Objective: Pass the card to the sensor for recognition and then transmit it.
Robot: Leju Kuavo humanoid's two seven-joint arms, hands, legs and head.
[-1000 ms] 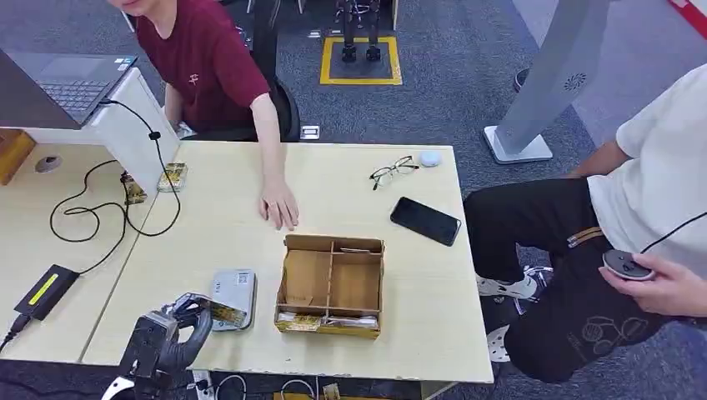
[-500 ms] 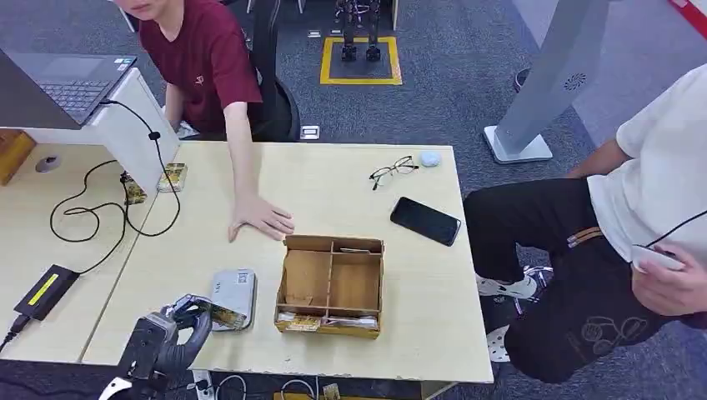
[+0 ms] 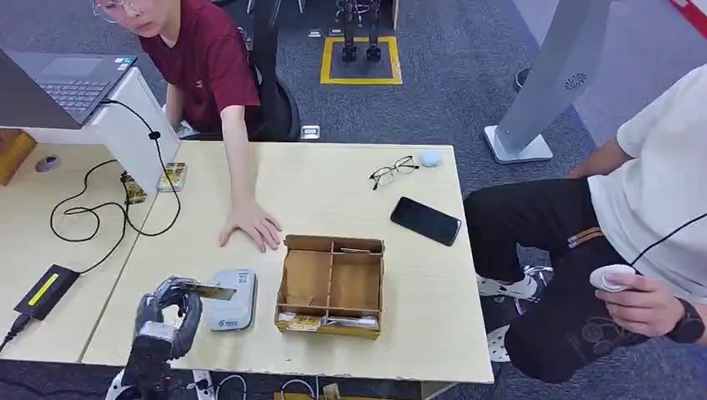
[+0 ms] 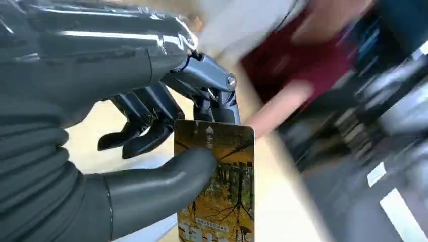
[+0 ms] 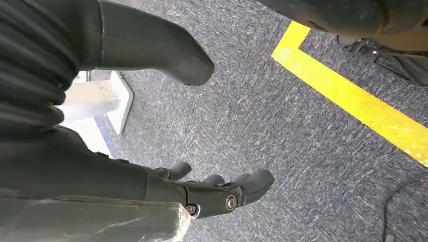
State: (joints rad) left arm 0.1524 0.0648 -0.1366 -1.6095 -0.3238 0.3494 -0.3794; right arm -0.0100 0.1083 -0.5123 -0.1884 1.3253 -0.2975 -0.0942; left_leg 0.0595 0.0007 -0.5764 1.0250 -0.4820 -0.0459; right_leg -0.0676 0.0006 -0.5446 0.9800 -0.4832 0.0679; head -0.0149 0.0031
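Currently, card (image 3: 204, 291): we pinch it in left hand (image 3: 169, 313), thumb against fingers (image 4: 151, 138), tilted, lifting it away from sensor (image 3: 232, 299).
Right hand (image 5: 222, 194): hangs beside sensor's desk (image 3: 350, 183), loosely spread, holding nothing.

The left hand (image 4: 151, 126) has a grey ribbed cover, thick grey thumb, darker fingers (silver screws at the knuckles) and clear plastic wrap.

My left hand (image 3: 169, 310) pinches the yellow forest-print card (image 4: 216, 186) between thumb and fingers, lifting it away from the grey, flat sensor (image 3: 232, 302) lying on the worktop (image 3: 333, 192).
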